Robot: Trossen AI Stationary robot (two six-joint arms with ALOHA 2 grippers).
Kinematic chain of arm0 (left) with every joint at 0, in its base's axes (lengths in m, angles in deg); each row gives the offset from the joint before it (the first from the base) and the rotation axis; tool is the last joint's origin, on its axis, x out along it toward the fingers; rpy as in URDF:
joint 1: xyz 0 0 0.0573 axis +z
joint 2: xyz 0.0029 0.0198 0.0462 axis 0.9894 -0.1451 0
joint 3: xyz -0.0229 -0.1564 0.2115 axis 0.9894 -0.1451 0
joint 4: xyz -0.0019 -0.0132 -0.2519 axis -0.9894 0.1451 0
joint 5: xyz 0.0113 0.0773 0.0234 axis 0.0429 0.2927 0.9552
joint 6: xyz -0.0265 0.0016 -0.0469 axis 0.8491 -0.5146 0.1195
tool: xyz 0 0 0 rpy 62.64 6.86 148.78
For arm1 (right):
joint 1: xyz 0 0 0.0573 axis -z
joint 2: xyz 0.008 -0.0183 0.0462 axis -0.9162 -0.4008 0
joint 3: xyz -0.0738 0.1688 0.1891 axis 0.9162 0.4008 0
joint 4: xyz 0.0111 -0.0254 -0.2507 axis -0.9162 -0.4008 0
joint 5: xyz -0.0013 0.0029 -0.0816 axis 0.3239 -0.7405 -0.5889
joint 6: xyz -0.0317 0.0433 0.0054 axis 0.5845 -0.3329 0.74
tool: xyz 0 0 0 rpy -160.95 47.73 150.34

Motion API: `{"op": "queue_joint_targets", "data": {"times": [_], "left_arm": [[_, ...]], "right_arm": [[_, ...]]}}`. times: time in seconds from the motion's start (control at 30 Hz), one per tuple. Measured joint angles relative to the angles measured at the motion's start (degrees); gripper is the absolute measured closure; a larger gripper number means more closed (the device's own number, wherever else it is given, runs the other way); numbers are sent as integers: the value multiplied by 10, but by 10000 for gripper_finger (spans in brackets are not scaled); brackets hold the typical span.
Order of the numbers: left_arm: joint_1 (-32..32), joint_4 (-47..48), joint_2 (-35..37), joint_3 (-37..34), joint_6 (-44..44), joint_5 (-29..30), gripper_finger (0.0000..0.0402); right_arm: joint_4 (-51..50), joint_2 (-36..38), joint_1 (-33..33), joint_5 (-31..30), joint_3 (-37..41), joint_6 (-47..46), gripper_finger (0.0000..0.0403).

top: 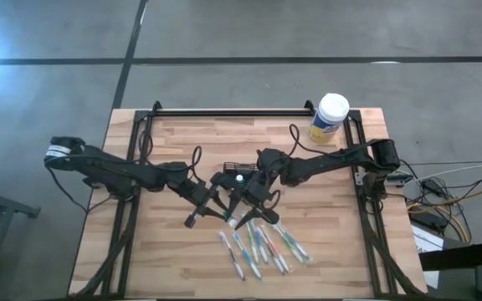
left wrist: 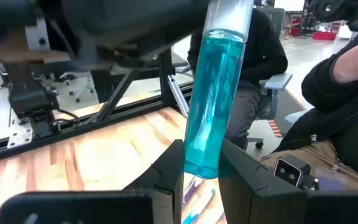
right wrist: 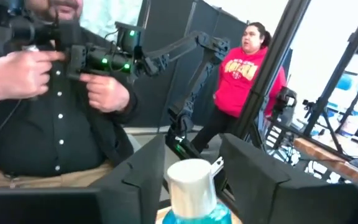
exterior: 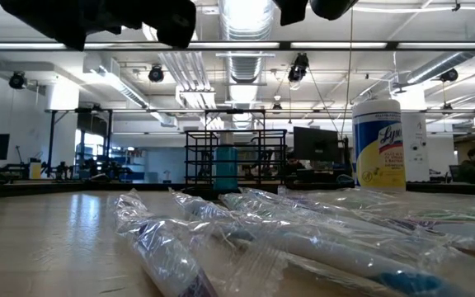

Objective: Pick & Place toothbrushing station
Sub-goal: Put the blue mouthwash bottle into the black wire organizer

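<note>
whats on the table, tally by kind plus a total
clear-wrapped toothbrushes: about 8 (they overlap)
small black wire-mesh holder: 1
tall bottle of blue liquid with a white cap: 1
white-lidded yellow-labelled canister: 1
total: about 11
</note>
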Motion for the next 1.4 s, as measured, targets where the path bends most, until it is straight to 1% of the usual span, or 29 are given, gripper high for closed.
{"op": "queue_joint_targets", "data": {"times": [0.13, 0.23, 0.33, 0.43, 0.6, 0.67, 0.77, 0.87, 0.93, 0.97, 1.03, 1.1, 1.4], "left_arm": [[0, 1, 25, -21, 0, 8, 330], [0, 5, 50, -44, -2, 41, 330], [0, 9, 88, -72, -6, 85, 330], [0, 13, 136, -102, -1, 119, 330], [0, 38, 229, -147, 13, 162, 330], [0, 43, 264, -162, 14, 174, 330], [0, 64, 303, -180, 17, 210, 330], [0, 84, 325, -194, 18, 241, 330], [0, 95, 330, -201, 22, 255, 330], [0, 97, 332, -201, 24, 263, 330], [0, 113, 333, -203, 29, 273, 330], [0, 114, 332, -202, 31, 280, 330], [0, 163, 329, -202, 35, 319, 330]], "right_arm": [[-1, 0, 0, -5, -2, -24, 206], [-2, 4, 0, -24, -9, -54, 188], [-28, 16, 0, -74, -18, -85, 174], [-103, 34, -6, -134, -28, -85, 166], [-248, 67, -29, -263, -37, -52, 161], [-289, 80, -40, -331, -42, -49, 161], [-358, 93, -55, -449, -51, -68, 161], [-443, 103, -70, -565, -71, -97, 161], [-508, 106, -77, -622, -85, -117, 162], [-534, 106, -79, -641, -93, -128, 163], [-572, 106, -83, -662, -105, -147, 166], [-593, 106, -86, -664, -112, -160, 170], [-613, 98, -89, -661, -108, -174, 177]]}}
